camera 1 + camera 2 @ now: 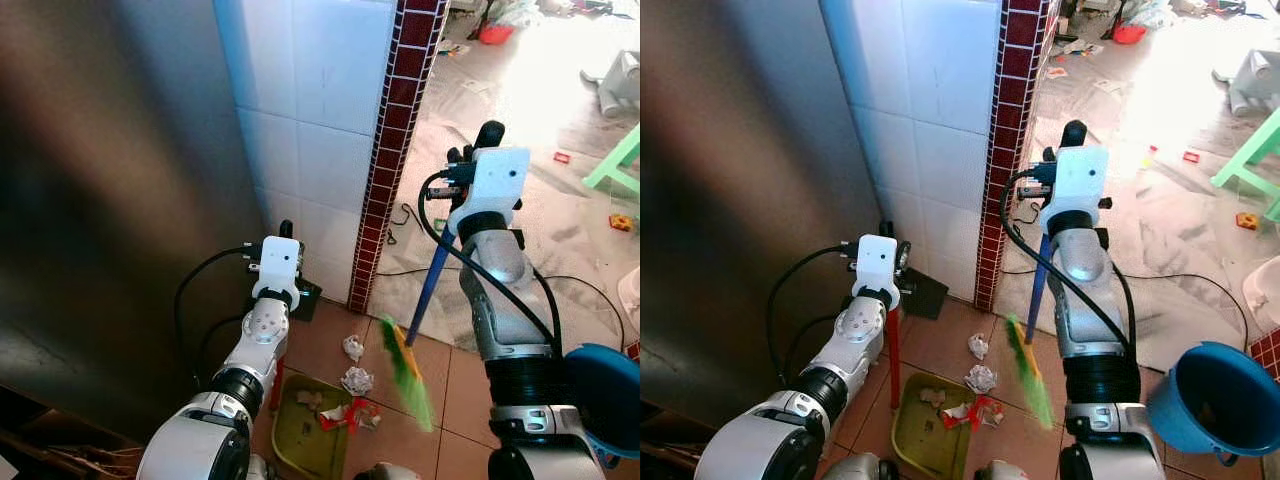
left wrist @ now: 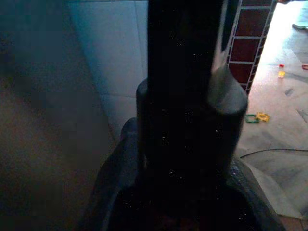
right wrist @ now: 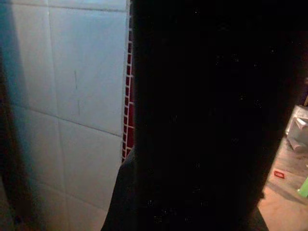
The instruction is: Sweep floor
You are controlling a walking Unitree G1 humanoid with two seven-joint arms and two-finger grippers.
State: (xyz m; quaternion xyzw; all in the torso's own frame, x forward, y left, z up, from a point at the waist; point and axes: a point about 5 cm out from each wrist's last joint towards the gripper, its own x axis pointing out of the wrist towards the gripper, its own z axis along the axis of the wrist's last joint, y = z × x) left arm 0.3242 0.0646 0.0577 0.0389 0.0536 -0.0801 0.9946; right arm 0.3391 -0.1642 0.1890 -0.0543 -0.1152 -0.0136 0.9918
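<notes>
Right gripper (image 1: pixel 1072 135) holds the blue-handled broom (image 1: pixel 408 372), fingers closed on it; left gripper (image 1: pixel 885 232) holds the red-handled dustpan (image 1: pixel 935 430), fingers closed round its handle. Approx. halfway: some scraps already in pan, but paper wads (image 1: pixel 356 380) left on floor tiles (image 1: pixel 330 335) betw. bristles & pan.

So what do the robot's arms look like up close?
Both arms are shiny silver with black ribbed rings at the joints. The left arm and right arm each end in a boxy white wrist block. Looping black cables run from the blocks back along the arms. Black fingers poke up above the right block. The left forearm has small round dimples.
</notes>
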